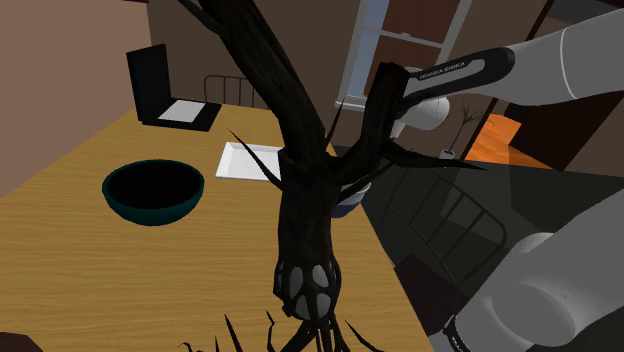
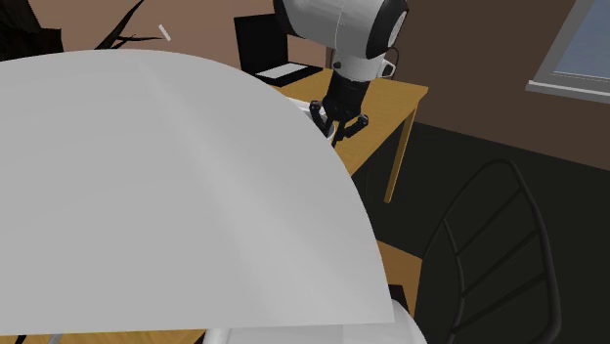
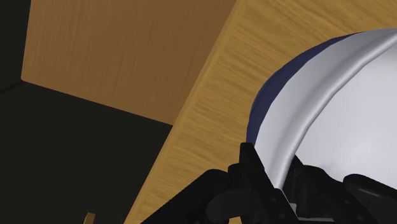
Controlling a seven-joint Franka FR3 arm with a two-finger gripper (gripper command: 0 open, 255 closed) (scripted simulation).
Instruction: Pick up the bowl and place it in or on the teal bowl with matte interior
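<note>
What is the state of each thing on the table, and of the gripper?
Teal bowl: upright, empty.
Blue bowl: upright, at the edge of the table.
Laptop: open.
Tray: lying flat.
Gripper: at the blue bowl's rim; grip unclear.

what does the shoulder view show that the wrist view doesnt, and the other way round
Shoulder view's extras: the teal bowl, a white tray, a laptop, a black branchy plant up front, the arm and a window. Wrist view's extras: the tool right at the rim of the bowl, whose inside is white and outside dark blue. Both: the wooden table and the bowl, a sliver behind the plant in the shoulder view.
</note>
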